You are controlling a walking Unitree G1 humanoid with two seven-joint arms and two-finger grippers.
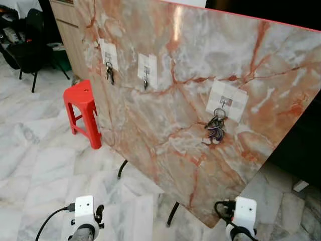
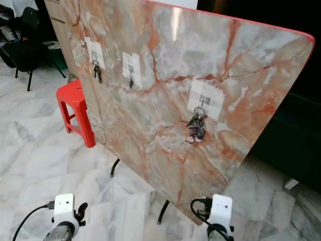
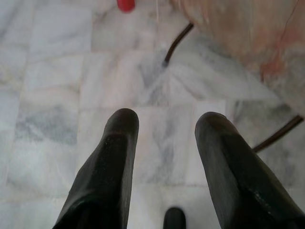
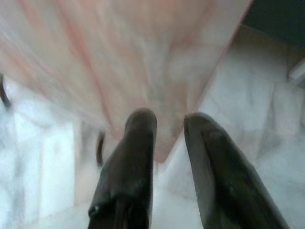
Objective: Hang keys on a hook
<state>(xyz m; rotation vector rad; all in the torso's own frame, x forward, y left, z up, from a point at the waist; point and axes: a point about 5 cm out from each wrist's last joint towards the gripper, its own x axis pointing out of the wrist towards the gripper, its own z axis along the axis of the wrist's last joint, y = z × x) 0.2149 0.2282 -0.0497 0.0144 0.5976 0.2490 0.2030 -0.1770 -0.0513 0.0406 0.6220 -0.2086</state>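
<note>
Marble board is holding the keys hanging, both grippers released below, bumping it risks dislodging them

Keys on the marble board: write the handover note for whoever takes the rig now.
Left gripper: low over the floor, jaws open, holding nothing.
Right gripper: low near the bottom edge of the marble board, jaws apart, holding nothing.
Keys: the big bunch of keys hangs on the right hook. A small key hangs on the left hook, another on the middle hook.
Done: all three hooks carry keys.
Left: nothing obvious; no loose keys seen.
</note>
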